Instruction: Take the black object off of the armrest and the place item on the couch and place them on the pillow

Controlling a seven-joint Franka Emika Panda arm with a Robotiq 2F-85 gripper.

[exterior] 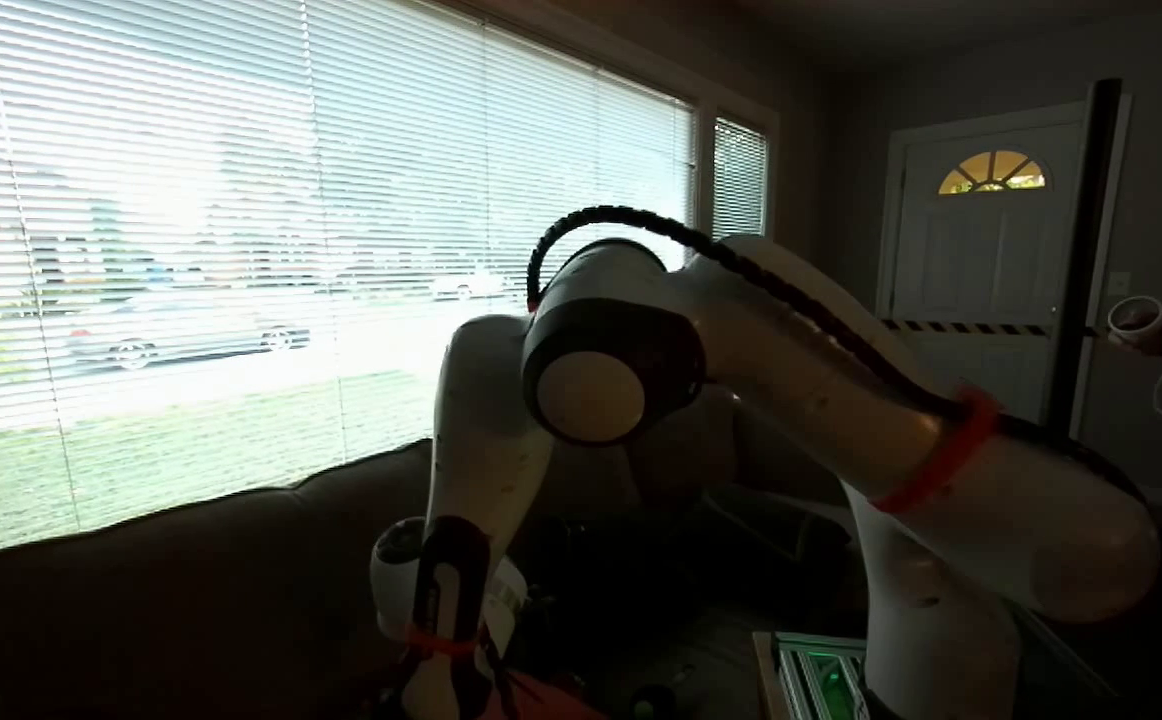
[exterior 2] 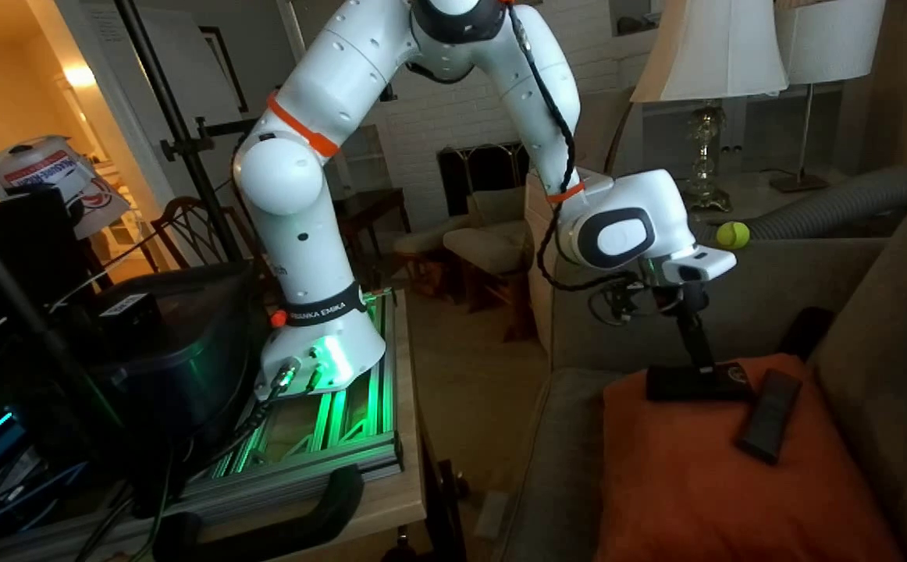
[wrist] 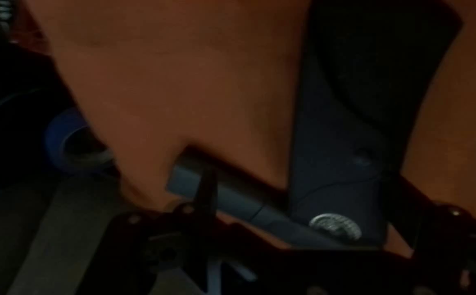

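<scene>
The orange pillow (exterior 2: 672,492) lies on the brown couch (exterior 2: 570,437); it also fills much of the wrist view (wrist: 172,82). A black case with a round silver emblem (exterior 2: 672,384) lies on the pillow, and it shows in the wrist view (wrist: 340,135). A dark remote-like bar (exterior 2: 770,417) lies on the pillow close beside the case, also in the wrist view (wrist: 238,196). My gripper (exterior 2: 702,363) points down at the case. In the wrist view its fingers (wrist: 299,182) stand apart, the right one at the case's edge, the left over the bar. Contact is unclear.
A yellow-green ball (exterior 2: 732,235) sits on the couch armrest (exterior 2: 797,269) near a grey hose (exterior 2: 844,207). A dark item (exterior 2: 806,332) stands against the couch behind the pillow. A blue tape roll (wrist: 76,143) lies past the pillow's edge. Lamps (exterior 2: 707,148) stand behind.
</scene>
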